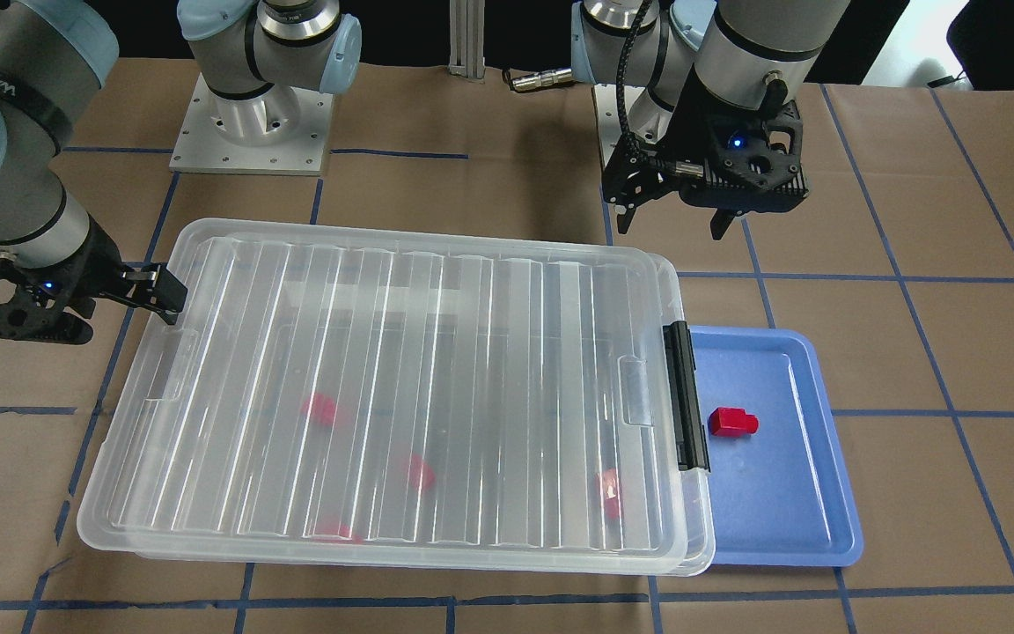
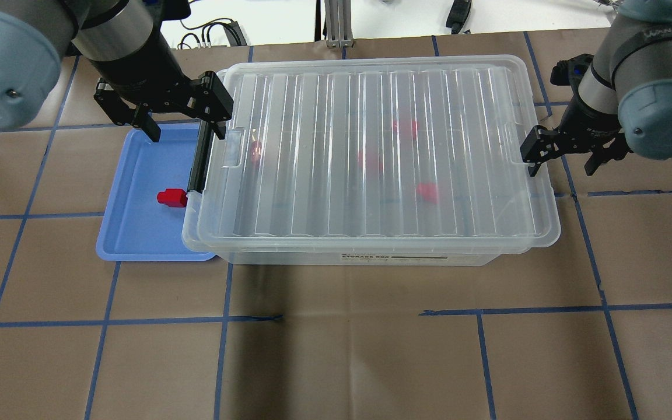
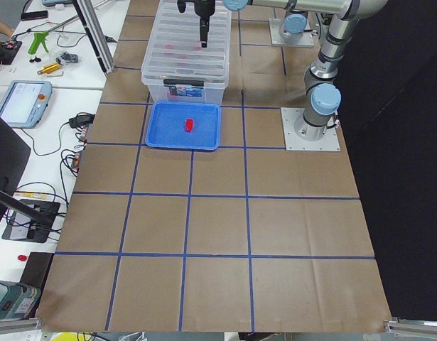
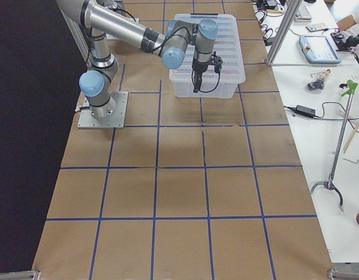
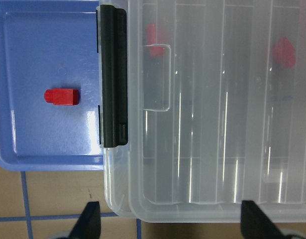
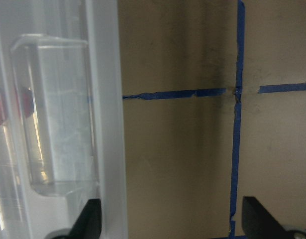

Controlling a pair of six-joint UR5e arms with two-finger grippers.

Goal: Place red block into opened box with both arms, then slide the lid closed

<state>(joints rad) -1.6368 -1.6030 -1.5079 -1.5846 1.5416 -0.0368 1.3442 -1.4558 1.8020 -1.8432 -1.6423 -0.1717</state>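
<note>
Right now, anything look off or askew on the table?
The lid sits shifted on the box, overhanging the end away from the black latch. One red block lies outside, on the blue tray.

The brown, blue-taped table (image 2: 336,356) carries the box (image 2: 289,257) and a blue tray (image 2: 137,236).

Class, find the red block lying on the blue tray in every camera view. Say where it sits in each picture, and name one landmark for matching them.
Front-facing: red block right of centre, on the blue tray.
Overhead: red block left of centre.
Exterior left: red block upper middle.
Exterior right: not visible.
Left wrist: red block at left.
Right wrist: not in it.
Landmark: the black latch bar beside the tray.
</note>
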